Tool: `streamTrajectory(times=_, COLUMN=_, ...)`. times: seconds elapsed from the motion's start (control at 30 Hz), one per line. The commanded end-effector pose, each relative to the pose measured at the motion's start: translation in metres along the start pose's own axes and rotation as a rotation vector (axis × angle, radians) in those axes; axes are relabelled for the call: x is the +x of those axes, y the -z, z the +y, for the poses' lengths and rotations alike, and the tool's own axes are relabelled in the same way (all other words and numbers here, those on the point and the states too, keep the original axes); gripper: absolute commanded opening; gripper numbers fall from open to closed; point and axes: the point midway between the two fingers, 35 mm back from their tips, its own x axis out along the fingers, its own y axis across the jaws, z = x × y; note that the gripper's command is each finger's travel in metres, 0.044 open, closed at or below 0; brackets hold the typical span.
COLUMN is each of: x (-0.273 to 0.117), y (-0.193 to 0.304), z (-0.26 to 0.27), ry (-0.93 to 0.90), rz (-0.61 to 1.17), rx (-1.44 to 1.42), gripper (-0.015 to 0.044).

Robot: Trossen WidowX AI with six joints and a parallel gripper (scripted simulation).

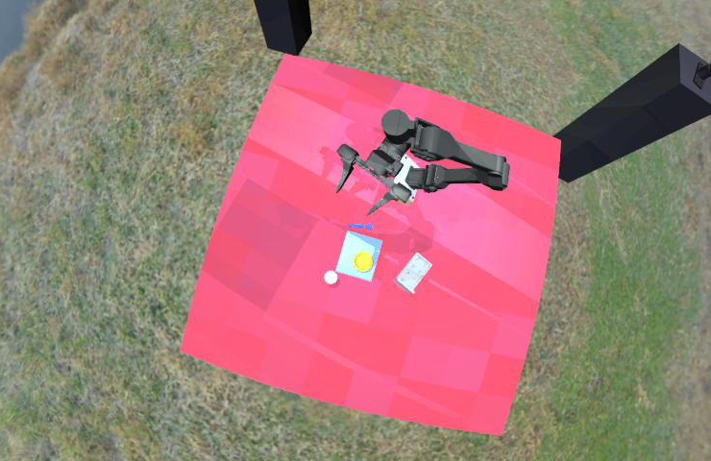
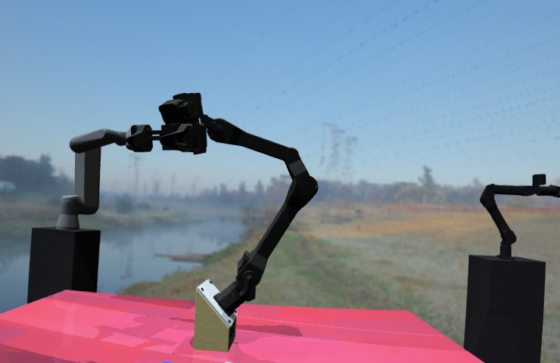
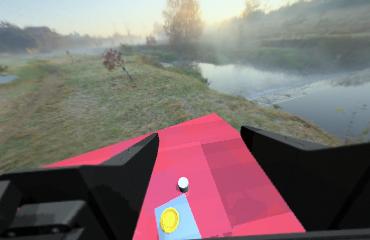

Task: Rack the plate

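The yellow round plate (image 1: 362, 261) (image 3: 169, 220) lies flat on a light blue square mat (image 1: 346, 255) (image 3: 187, 215). The pale grey-white dish rack (image 1: 414, 270) stands right of the mat in the top view; its rails and slots are too small to make out well. It is not visible in the wrist view. My gripper (image 1: 353, 203) (image 3: 199, 133) is wide open and empty. It hangs high above the table, on the arm-base side of the plate, with its fingers reaching out over the table. Plate and rack are outside the exterior view.
A white cylinder (image 1: 330, 277) (image 3: 183, 184) stands close beside the mat. A small blue object (image 1: 359, 225) lies on the mat's arm-base side. The arm's wedge-shaped base block (image 2: 212, 325) stands on the pink-red table (image 1: 449, 326). Dark pedestals (image 1: 633, 109) (image 2: 503, 308) stand outside the table.
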Motion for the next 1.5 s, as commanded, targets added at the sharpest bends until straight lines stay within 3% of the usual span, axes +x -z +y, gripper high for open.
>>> streamTrajectory(times=0.0, x=0.027, y=0.015, z=0.002, ry=-0.004, rz=0.095, rx=-0.015, gripper=0.04)
streamTrajectory(times=0.77, x=0.122, y=0.122, z=0.042, ry=-0.074, rz=0.658, rx=-0.132, gripper=0.04)
streamTrajectory(times=1.47, x=0.141, y=0.232, z=0.097, ry=-0.255, rz=1.273, rx=-0.318, gripper=0.04)
